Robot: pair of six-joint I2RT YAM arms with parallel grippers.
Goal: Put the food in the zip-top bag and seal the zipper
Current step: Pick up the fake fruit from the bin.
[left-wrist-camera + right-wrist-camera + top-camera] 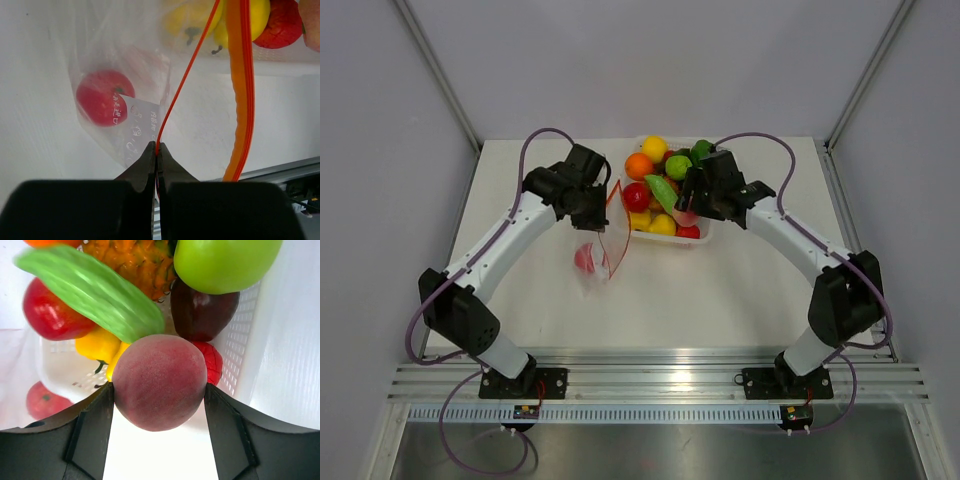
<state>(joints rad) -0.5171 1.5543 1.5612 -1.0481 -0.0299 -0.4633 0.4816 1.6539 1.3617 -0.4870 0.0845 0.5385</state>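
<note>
The clear zip-top bag point(605, 255) hangs left of the white tray, with a red toy fruit point(587, 258) inside it point(104, 97). My left gripper point(603, 218) is shut on one lip of the orange-red zipper point(172, 102) and holds the mouth open; the other zipper strip point(241, 90) hangs apart to the right. My right gripper point(687, 208) is shut on a pink-red peach point(159, 381), held over the tray's near side. Several toy fruits and vegetables point(660, 185) lie in the tray.
The white perforated tray point(705, 240) stands at the back middle of the table, its wall also in the right wrist view point(239, 335). A green pod point(90, 290), a green apple point(220, 262) and a dark plum point(202, 312) lie close to the peach.
</note>
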